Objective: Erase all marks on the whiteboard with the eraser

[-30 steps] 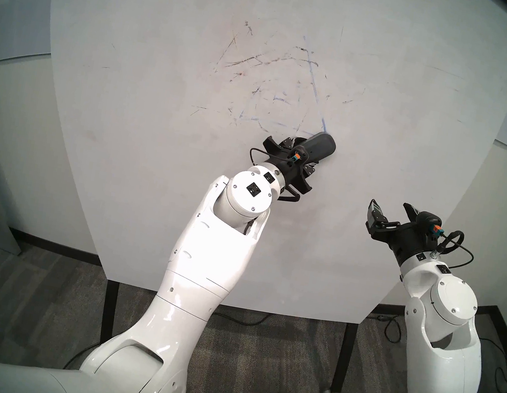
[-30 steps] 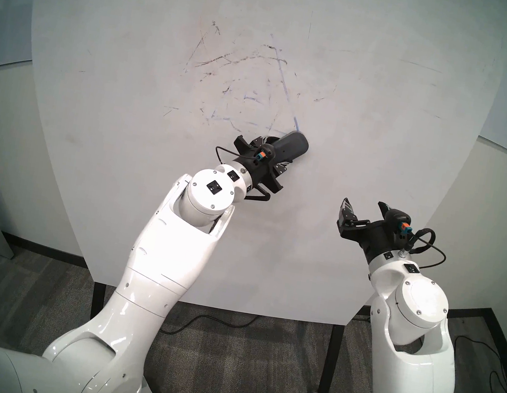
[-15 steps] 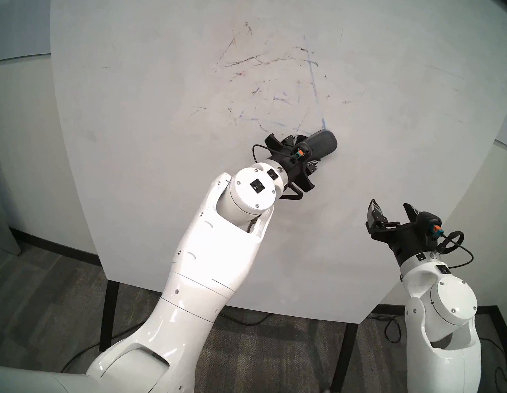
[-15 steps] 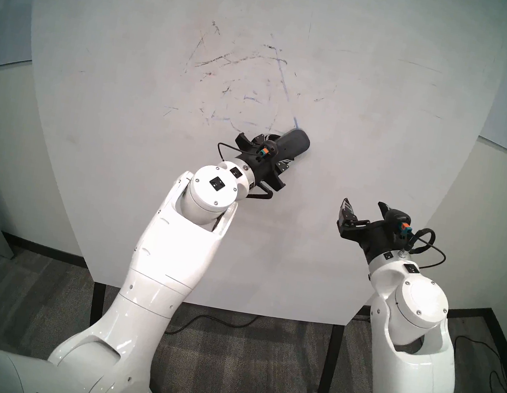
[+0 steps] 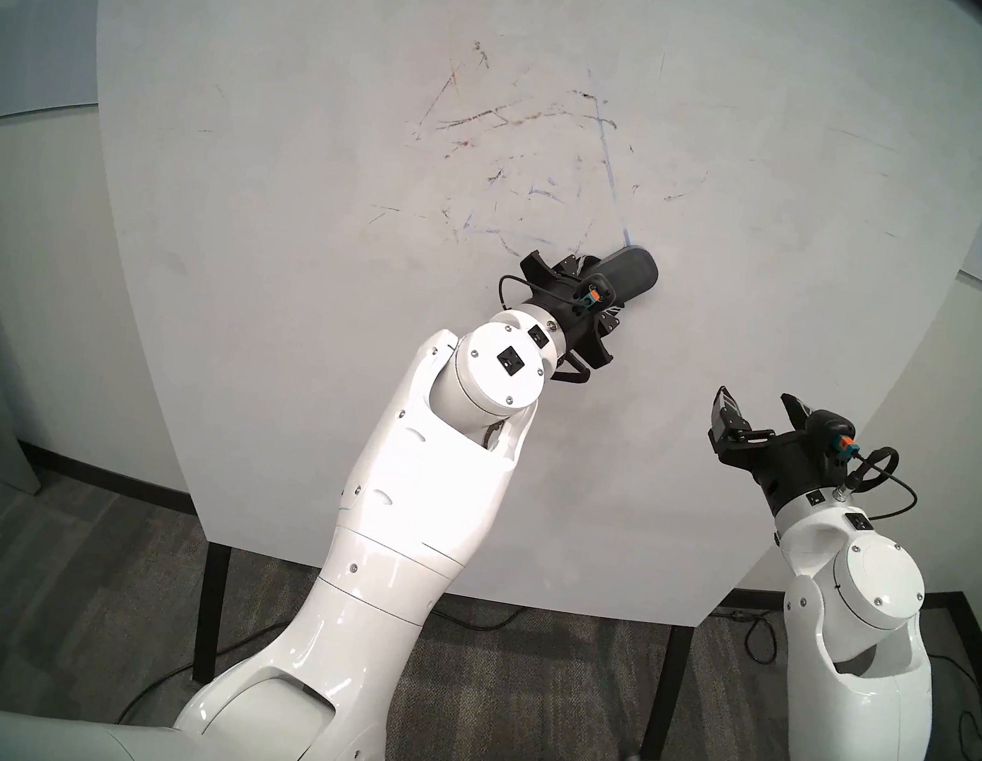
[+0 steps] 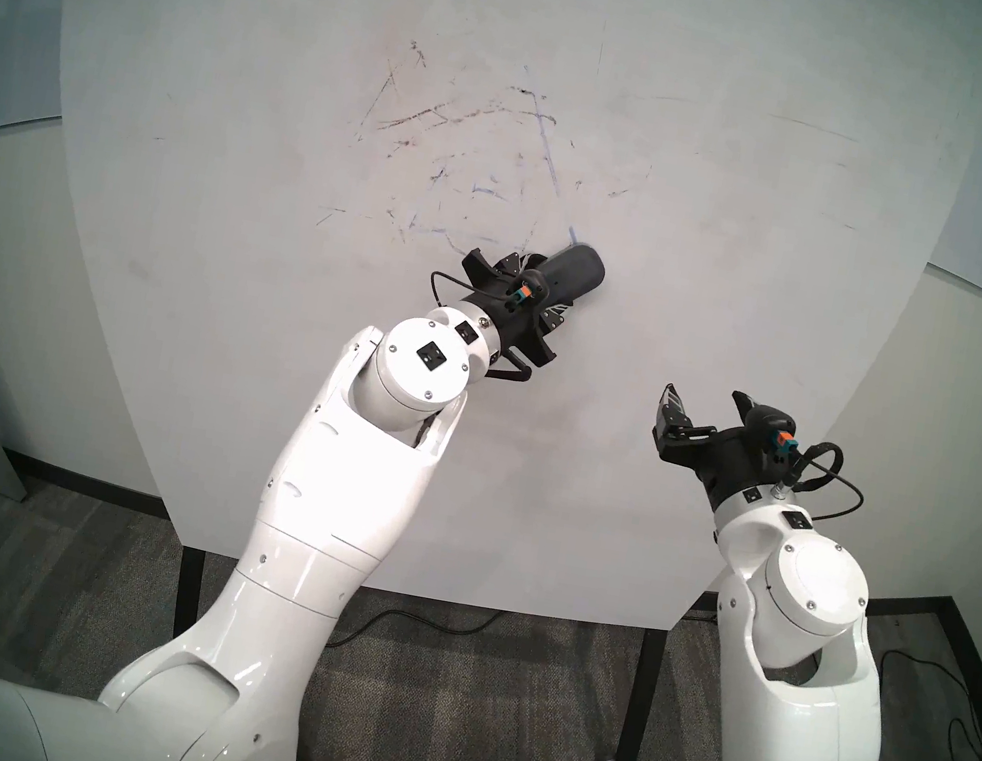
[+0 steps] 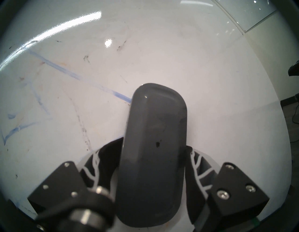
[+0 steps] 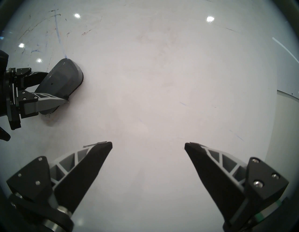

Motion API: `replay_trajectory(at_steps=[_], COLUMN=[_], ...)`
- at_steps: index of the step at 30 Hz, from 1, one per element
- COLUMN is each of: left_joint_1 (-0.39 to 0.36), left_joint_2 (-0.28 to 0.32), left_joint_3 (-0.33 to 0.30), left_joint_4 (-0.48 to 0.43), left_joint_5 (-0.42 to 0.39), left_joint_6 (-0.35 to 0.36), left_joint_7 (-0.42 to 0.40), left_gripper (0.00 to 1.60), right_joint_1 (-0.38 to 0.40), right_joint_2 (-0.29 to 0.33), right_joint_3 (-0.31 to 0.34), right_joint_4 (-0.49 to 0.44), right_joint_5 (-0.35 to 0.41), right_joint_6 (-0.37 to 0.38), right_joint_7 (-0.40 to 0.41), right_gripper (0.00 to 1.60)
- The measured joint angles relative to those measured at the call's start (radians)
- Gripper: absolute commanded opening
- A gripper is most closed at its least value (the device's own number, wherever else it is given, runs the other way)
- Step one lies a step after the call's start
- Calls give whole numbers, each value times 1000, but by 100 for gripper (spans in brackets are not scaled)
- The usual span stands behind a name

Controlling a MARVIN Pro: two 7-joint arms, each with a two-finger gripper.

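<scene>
We watched the left pincer clamp the dark grey oblong eraser, pressed flat on the glossy white whiteboard at the blue marker line's lower end; the right pincer gaped empty, well apart from the eraser.

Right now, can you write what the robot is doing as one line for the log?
left pincer: shut on eraser | eraser: against whiteboard, at blue line's lower end | right pincer: open, empty | marks: many left
</scene>
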Motion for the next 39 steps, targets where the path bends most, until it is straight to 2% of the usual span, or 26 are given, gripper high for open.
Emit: replay_trajectory(at_steps=[11, 19, 26, 33, 39], left_joint_1=[-23, -60, -90, -70, -3], left_joint_2=[-21, -40, -28, -1, 44], left_joint_3=[13, -12, -47, -82, -120], left_joint_4=[-12, -19, -26, -63, -129], left_joint_5=[52, 71, 65, 45, 20], left_joint_6=[-25, -62, -124, -166, -169], left_joint_7=[18, 32, 39, 37, 27], left_gripper=[0, 0, 0, 0, 0], right_joint_1=[0, 0, 0, 0, 0], right_joint_2=[0, 0, 0, 0, 0], right_joint_3=[0, 0, 0, 0, 0], right_joint_4=[0, 0, 0, -1, -1], right_joint_5=[0, 0, 0, 0, 0], right_joint_6=[0, 0, 0, 0, 0], right_joint_7=[0, 0, 0, 0, 0], right_gripper=[160, 160, 160, 160, 160])
